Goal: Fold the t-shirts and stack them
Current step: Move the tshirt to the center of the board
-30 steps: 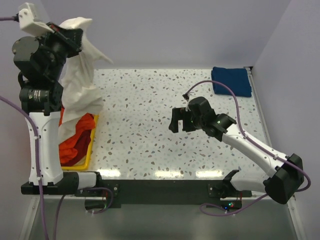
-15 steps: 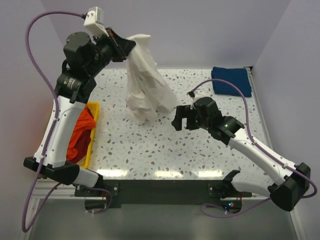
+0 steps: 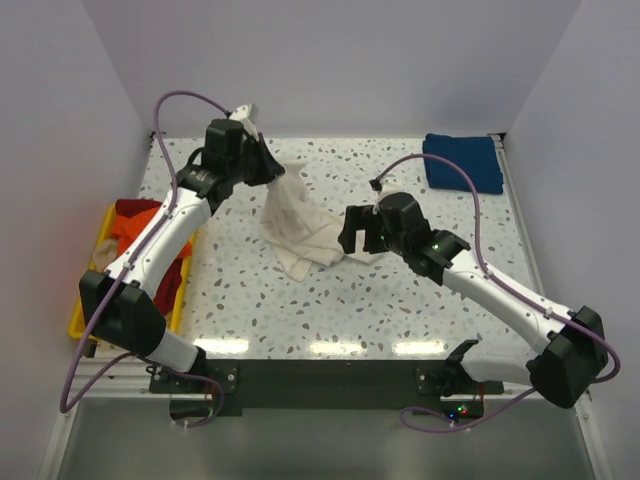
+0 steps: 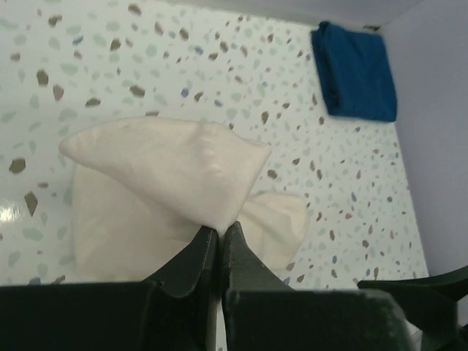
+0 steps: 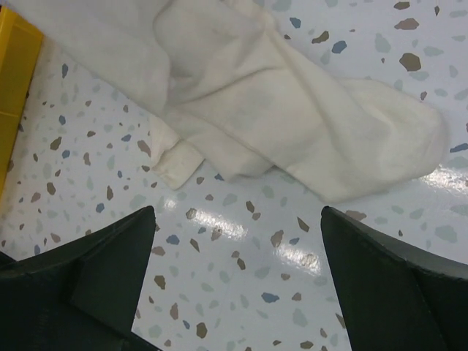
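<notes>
Left tool (image 4: 220, 232): pressed together, pinching a peak of the cream shirt (image 3: 300, 228), which lies heaped at tabletop (image 3: 300, 310) centre. Right tool (image 5: 238, 212): spread, just above the heap's right edge. Open tabletop lies at lower centre. One blue shirt (image 3: 463, 162), folded, sits in the upper right corner. One tray (image 3: 101, 232) at the left edge holds red-orange cloth (image 3: 135, 212); count indeterminate.

The cream t-shirt (image 3: 300, 228), hanging from the left gripper (image 4: 220, 229) and heaping mid-table, is blocking the way between both grippers. The right gripper (image 5: 238, 219) is hovering spread over the cream t-shirt's right end. The dark blue t-shirt (image 3: 462, 162) is filling the far right corner; the yellow tray (image 3: 80, 325) is lining the left edge.
</notes>
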### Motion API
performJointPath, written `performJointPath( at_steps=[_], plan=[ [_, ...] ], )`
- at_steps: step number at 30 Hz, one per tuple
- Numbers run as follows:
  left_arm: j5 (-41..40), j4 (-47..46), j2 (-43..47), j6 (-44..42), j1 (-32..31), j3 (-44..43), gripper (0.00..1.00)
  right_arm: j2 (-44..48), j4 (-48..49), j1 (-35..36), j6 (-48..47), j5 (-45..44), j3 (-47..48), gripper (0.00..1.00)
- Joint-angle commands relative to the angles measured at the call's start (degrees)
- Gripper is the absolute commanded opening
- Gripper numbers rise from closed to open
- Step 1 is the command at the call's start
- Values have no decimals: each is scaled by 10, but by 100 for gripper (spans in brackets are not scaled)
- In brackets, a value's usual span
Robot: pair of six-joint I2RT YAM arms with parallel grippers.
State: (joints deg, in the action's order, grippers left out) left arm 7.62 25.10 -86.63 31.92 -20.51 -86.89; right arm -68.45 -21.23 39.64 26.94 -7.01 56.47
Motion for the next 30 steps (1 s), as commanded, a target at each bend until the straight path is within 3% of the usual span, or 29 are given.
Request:
performJointPath(
  at_steps=[1, 6, 15, 21, 30],
  plan=[
    [28, -64, 24, 16, 6, 78, 0, -25, 76, -1, -8, -13, -8, 98],
    [39, -75, 50, 12, 6, 159, 0, -61, 162, 0, -7, 52, -31, 90],
    [71, -79, 71, 12, 5, 162, 0, -117, 284, 34, -24, 104, -22, 83],
    [95, -62, 80, 15, 6, 125, 0, -160, 312, 85, -59, 82, 14, 82],
    [122, -64, 77, 22, 5, 104, 0, -237, 296, 100, -72, 57, 83, 78]
  ],
)
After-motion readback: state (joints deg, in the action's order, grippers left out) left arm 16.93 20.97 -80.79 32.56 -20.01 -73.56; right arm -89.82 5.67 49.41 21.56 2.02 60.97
